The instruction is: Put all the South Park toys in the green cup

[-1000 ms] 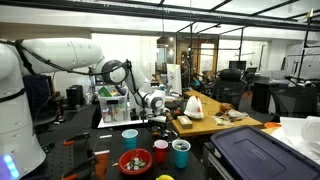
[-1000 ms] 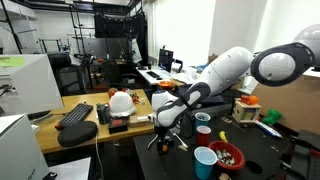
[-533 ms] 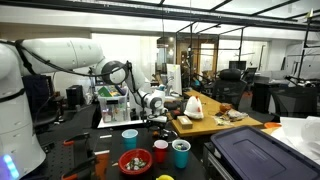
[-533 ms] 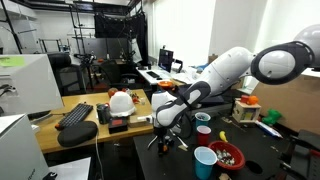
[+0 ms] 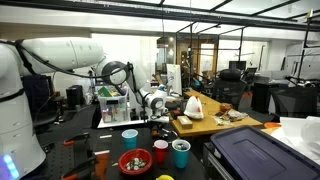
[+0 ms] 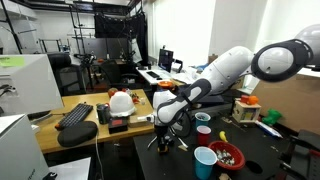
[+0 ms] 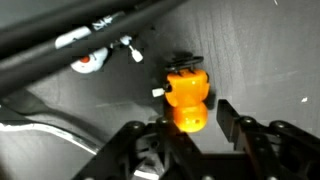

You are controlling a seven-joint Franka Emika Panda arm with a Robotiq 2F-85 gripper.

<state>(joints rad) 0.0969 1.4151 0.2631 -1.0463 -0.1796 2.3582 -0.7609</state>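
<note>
- The pincer (image 7: 197, 121) came in from the bottom of the wrist view, its two dark fingers (image 7: 229, 118) standing either side of the lower part of the orange toy (image 7: 187, 96).
- The jaws were drawn in close about that toy. The pictures did not show whether the pads were pressing on it or just clear of it, so I cannot tell whether it was pinched.
- The orange toy lay on the dark worktop (image 7: 270, 50). A smaller white and red figure (image 7: 88, 62) lay up and to the left of it, partly behind a dark bar.
- In an exterior view the white arm (image 5: 65, 55) reached in from the left, its end low over the worktop behind the cups.
- The green cup (image 5: 181, 153) stood upright at the near edge of the worktop, just beside the red cup (image 5: 160, 152) and well apart from the pincer.
- The light-blue cup (image 5: 130, 138) stood farther back, and a red bowl (image 5: 134, 162) of bits sat in front of it.
</note>
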